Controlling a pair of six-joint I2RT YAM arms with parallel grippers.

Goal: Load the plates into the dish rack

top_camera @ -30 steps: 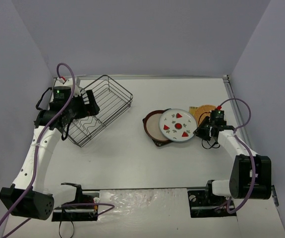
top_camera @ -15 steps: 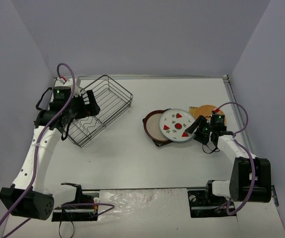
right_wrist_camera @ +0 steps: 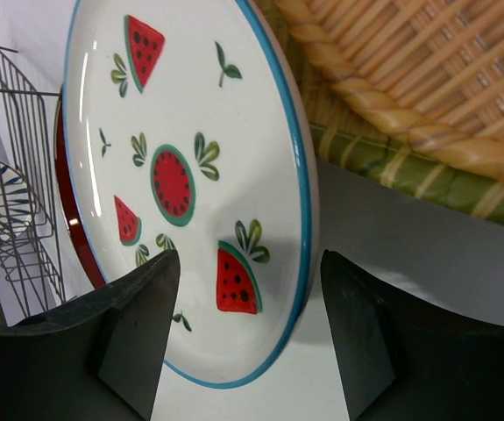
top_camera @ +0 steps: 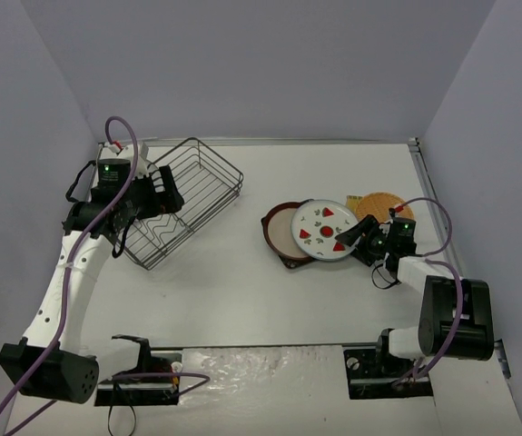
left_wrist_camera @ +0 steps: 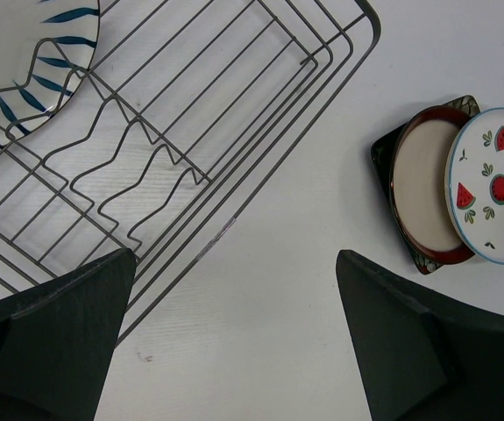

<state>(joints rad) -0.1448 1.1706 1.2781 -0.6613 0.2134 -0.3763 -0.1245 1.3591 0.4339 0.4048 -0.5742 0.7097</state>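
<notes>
Low; right gripper (right_wrist_camera: pixel 248 285) (spread), astride fruit plate (right_wrist_camera: pixel 190 114)

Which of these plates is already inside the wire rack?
The white plate with dark-blue rim stripes, inside the dark wire dish rack. The watermelon-patterned plate and the rest lie outside on the table.

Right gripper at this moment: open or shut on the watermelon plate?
Open. The right gripper shows fingers wide apart in its wrist view, with the rim of the watermelon plate in the gap, not pinched.
</notes>
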